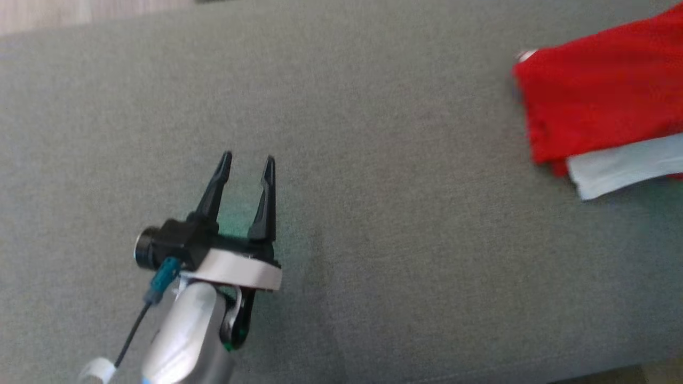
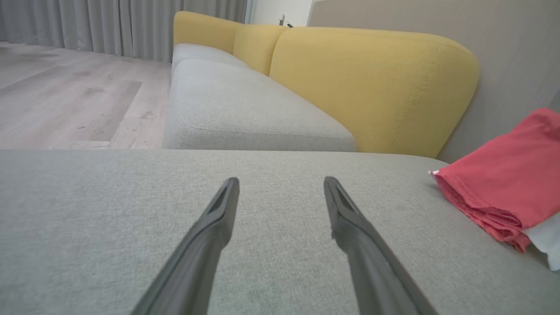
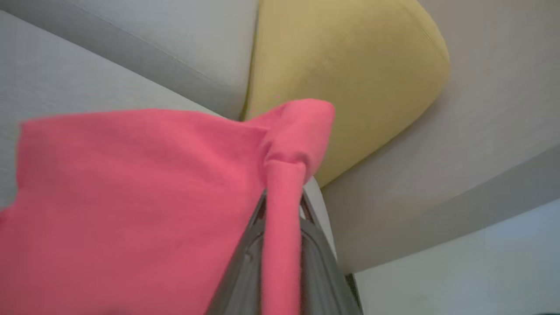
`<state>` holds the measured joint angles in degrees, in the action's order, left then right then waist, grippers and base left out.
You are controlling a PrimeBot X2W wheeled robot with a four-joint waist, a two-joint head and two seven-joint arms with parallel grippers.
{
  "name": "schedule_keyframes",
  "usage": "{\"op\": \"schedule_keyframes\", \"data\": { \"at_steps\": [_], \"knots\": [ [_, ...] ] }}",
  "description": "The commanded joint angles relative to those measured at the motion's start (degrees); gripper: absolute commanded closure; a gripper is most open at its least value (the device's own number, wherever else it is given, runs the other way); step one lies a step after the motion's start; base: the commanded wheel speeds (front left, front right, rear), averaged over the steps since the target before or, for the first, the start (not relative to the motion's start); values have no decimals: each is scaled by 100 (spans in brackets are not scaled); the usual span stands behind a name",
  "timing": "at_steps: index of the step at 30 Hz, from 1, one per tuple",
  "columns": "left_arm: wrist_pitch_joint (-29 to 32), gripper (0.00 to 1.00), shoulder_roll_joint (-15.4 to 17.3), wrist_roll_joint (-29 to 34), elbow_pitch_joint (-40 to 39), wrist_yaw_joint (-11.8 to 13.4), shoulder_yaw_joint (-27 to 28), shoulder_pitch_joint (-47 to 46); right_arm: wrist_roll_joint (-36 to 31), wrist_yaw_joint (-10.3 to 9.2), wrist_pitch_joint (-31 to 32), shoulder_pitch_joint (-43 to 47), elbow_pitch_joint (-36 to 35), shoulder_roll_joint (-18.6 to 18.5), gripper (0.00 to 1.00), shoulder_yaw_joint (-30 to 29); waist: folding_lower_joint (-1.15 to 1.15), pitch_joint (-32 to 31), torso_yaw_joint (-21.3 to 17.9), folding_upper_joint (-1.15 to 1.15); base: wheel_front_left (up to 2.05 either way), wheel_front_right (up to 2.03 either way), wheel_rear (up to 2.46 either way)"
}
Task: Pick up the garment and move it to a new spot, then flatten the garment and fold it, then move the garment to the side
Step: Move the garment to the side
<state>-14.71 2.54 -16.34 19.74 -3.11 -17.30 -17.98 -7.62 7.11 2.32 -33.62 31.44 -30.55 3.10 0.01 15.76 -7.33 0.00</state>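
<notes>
**Head view.**
- Left end effector: fingers apart, nothing between them, poised over the grey sofa seat.
- Garment: red cloth folded into a soft block. A white layer shows at its near edge. It lies well apart from this end effector, off to your right at the frame's edge, and its long axis runs out of frame rightward.

**Left wrist view.**
- Garment: to the right of the spread fingers, with stacked layers and rounded fold edges.
- Seat: flat, coarse weave.
- Yellow backrest: plump and stitched.

**Right wrist view.**
- Right end effector: fingers together, clamped on a rolled strip of the garment. The rest spreads leftward as a limp sheet.
- Your right arm is the nearer one. Expect the folds to sag or open if you carry it sideways.
</notes>
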Motion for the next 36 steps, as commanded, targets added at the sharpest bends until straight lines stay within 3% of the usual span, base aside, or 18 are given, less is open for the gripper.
{"op": "schedule_keyframes", "data": {
  "at_steps": [1, 7, 17, 18, 19, 27, 36],
  "knots": [
    [-29, 0, 33, 39, -154, -34, 130, -255, -52, 37, 70, -82, -81, -387, 100, -143, -1, 291, 104, 0, 0, 0, 0],
    [-29, 0, 33, 39, -103, -62, 238, -368, -263, 37, 224, -68, 228, -842, 100, -552, -1, 473, 305, 0, 0, 0, 0],
    [-29, 0, 33, 87, -102, -127, 470, -358, -265, 37, 274, 89, 261, -855, 100, -845, -1, 563, 441, 0, 0, 0, 0],
    [-29, 0, 33, 81, -98, -132, 479, -350, -250, 37, 285, 98, 237, -815, 54, -888, -1, 549, 447, 0, 0, 0, 0],
    [-29, 0, 33, 72, -94, -136, 485, -340, -243, 37, 314, 114, 215, -774, 0, -929, -1, 533, 450, 0, 0, 0, 0],
    [-29, 0, 33, -71, -65, -85, 432, -235, -221, 37, 405, 250, -214, -451, 0, -975, -1, 152, 435, 0, 0, 0, 0],
    [-29, 0, 33, -60, -168, -14, 707, 108, 500, 37, 70, 401, -1184, 637, 0, -660, -1, -628, 448, 0, 0, 0, 0]
  ]
}}
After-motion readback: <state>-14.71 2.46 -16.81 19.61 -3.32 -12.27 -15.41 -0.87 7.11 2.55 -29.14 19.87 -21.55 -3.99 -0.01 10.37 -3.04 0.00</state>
